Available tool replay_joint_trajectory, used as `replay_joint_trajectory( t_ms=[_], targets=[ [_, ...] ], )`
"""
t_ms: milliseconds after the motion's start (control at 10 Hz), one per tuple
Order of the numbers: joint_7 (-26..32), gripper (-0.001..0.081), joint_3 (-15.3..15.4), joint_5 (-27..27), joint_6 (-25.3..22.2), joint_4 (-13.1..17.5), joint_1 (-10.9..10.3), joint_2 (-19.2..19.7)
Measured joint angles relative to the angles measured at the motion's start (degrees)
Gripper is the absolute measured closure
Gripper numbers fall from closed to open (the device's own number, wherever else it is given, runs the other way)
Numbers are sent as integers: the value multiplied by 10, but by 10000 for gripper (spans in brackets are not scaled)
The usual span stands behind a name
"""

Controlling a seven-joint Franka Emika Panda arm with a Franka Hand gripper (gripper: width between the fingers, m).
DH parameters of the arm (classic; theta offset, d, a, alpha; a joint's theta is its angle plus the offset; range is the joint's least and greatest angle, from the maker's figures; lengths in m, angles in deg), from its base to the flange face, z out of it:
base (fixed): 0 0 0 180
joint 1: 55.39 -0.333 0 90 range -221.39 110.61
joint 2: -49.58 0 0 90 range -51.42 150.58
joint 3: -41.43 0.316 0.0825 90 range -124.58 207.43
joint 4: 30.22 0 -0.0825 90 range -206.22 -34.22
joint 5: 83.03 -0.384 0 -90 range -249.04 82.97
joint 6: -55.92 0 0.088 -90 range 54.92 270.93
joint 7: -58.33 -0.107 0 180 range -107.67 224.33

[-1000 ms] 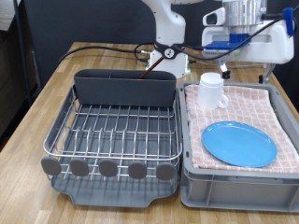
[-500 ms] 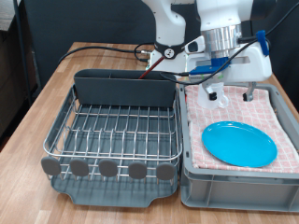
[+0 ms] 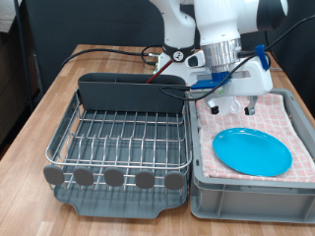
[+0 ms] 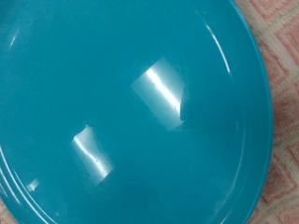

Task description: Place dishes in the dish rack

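Note:
The round bright-blue plate [image 3: 253, 150] lies flat on the pink checked cloth [image 3: 285, 116] in the grey bin. It fills the wrist view [image 4: 131, 112], where no fingers show. My gripper [image 3: 233, 110] hangs just above the plate's far edge, its two fingers apart and empty. The white mug is partly hidden behind the hand. The wooden spoon's handle sticks up from the rack's end compartment. The dish rack [image 3: 118, 133], a chrome wire grid in a dark grey tray with a tall grey end compartment [image 3: 133, 92], stands otherwise empty at the exterior view's left.
The grey plastic bin [image 3: 246, 189] sits right beside the rack on the wooden table [image 3: 39, 108]. Black cables [image 3: 103, 51] run across the table behind the rack. The robot base [image 3: 179, 39] stands at the back.
The arm has come down and moved toward the exterior view's left, from above the bin's far right corner to just over the plate's far edge. The mug is now partly hidden behind the hand.

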State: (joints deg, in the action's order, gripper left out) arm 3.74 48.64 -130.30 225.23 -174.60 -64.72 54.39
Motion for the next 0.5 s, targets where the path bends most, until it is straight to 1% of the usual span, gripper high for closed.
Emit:
replay_joint_trajectory(
  t_ms=[300, 500],
  targets=[
    [51, 4, 2, -44, 4, 3, 0, 15],
    [81, 4, 3, -71, 4, 11, 0, 28]
  ],
)
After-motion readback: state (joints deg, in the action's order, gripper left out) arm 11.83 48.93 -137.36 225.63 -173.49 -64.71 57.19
